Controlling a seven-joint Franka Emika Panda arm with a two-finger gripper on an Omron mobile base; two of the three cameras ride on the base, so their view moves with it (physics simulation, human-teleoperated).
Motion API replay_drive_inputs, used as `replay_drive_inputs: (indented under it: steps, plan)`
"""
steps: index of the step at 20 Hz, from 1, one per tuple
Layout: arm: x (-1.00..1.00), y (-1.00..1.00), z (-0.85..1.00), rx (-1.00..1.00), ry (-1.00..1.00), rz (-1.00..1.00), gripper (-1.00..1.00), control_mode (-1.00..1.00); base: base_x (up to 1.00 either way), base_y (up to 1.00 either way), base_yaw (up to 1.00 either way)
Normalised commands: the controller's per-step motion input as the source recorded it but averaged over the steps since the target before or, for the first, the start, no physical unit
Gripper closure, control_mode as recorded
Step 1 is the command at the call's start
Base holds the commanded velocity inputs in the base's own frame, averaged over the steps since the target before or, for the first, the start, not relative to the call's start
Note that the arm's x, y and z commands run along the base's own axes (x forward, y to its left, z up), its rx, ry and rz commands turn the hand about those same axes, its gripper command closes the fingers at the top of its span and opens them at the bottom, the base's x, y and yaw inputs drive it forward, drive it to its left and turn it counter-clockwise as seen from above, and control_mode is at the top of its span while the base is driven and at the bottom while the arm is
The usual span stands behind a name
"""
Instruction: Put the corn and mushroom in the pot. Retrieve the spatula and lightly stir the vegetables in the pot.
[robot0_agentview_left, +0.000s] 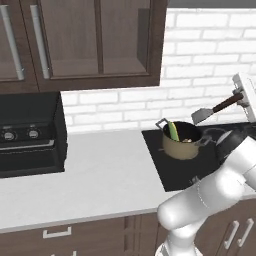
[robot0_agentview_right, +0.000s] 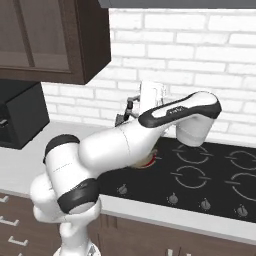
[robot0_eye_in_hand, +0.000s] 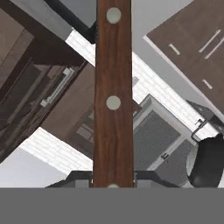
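Spatula (robot0_agentview_left: 212, 111) held above the pot (robot0_agentview_left: 180, 141)
The wooden handle is clamped by the gripper (robot0_eye_in_hand: 113, 178); corn (robot0_agentview_left: 172, 131) is seen inside the pot, at the cooktop's (robot0_agentview_left: 170, 172) back-left corner.

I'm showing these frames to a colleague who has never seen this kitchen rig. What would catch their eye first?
Probably the spatula, held in the air above and to the right of the pot, its wooden handle clamped in the gripper. Next, the pot itself on the black cooktop, with the pale green corn leaning inside it. In the right base view, the big white arm sweeps across the cooktop and hides the pot.
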Motion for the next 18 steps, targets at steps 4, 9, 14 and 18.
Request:
replay_drive_inputs:
  steps: [4, 9, 14, 18]
  plan:
    - [0.49, -0.04, 0.03, -0.03, 0.15, -0.4, 1.0, -1.0, 0.0, 0.0, 0.0]
    - [0.3, -0.04, -0.13, 0.0, 0.44, -0.3, 1.0, -1.0, 0.0, 0.0, 0.0]
    - [0.44, 0.16, -0.24, 0.02, 0.43, -0.07, 1.0, -1.0, 0.0, 0.0, 0.0]
    - [0.66, 0.02, -0.08, 0.0, 0.27, -0.03, 1.0, -1.0, 0.0, 0.0, 0.0]
